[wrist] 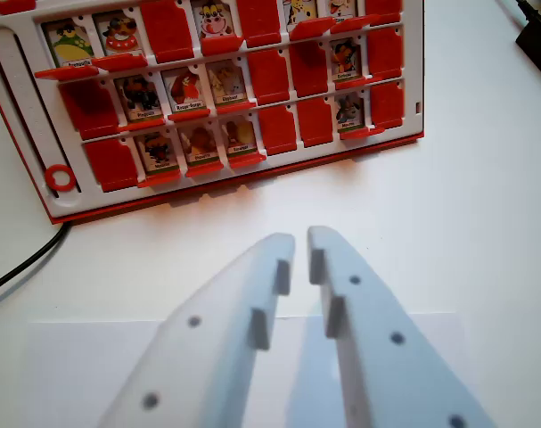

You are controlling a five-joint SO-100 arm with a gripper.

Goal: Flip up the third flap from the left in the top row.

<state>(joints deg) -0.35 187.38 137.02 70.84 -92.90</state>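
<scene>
1. We see the end effector (301,250) low in the frame's centre, above the white desk (466,232), well apart from the game board (20,98) in the upper half. Its two prongs sit nearly together w/ only a slim gap at the tips, and nothing is held.

2. Target: third flap (166,28) from the left in the top visible row, a plain red panel at the upper edge, just right of the two open picture cards (118,34). Caveat: the frame cuts the board off at the top, so we can't confirm this row is the true top row. Miscounting is risk no. 1.

3. Risk 2: the flaps are packed edge to edge. A tip coming in slightly off would catch the cow card (213,20) next door or the open card on the other side, and knock it down.

4. Risk 3: pushing at the panel's face rather than under its free edge would shove the whole board back, since it looks light and unfixed on the desk.

5. Risk 4: the approach passes over two lower rows; a low path could clip standing cards there.

6. The black cable (25,263) at left-centre lies clear of the likely path, so we judge it a minor snag risk only.
</scene>
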